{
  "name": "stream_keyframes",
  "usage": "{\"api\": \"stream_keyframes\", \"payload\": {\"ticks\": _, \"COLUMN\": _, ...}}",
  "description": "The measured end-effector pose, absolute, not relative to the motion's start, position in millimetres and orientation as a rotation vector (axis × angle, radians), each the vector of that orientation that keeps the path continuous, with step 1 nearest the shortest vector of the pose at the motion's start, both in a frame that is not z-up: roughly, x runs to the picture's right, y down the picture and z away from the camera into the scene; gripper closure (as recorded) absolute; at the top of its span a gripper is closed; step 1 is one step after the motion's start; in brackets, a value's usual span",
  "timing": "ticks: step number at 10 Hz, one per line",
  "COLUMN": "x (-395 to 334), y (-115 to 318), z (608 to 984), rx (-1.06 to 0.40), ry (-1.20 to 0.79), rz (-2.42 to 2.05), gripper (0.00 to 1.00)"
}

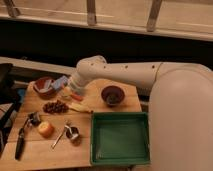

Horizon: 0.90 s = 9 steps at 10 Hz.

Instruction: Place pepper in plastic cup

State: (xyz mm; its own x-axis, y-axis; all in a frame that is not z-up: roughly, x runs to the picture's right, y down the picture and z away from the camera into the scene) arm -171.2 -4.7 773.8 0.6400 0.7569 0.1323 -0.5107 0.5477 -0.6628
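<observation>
Tool (68,93) beside plastic cup (60,82), apparently gripping pepper (76,97); axis slanting down-left.

Gripper (69,93) mostly hidden beside plastic cup (60,82).

I see a bowl (112,95) right of my claw (69,93), a green tray (120,156) and an orange (45,129) nearer me.
</observation>
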Motion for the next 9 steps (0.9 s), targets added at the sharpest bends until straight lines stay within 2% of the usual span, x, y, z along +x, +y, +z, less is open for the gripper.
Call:
{"api": "stream_keyframes", "payload": {"ticks": 4, "x": -134.5, "y": -36.5, "z": 799.3, "rx": -0.607, "ry": -0.445, "rz": 0.88, "gripper": 1.0}}
{"api": "stream_keyframes", "payload": {"ticks": 9, "x": -132.8, "y": -35.9, "z": 798.8, "rx": -0.604, "ry": -0.437, "rz": 0.876, "gripper": 1.0}}
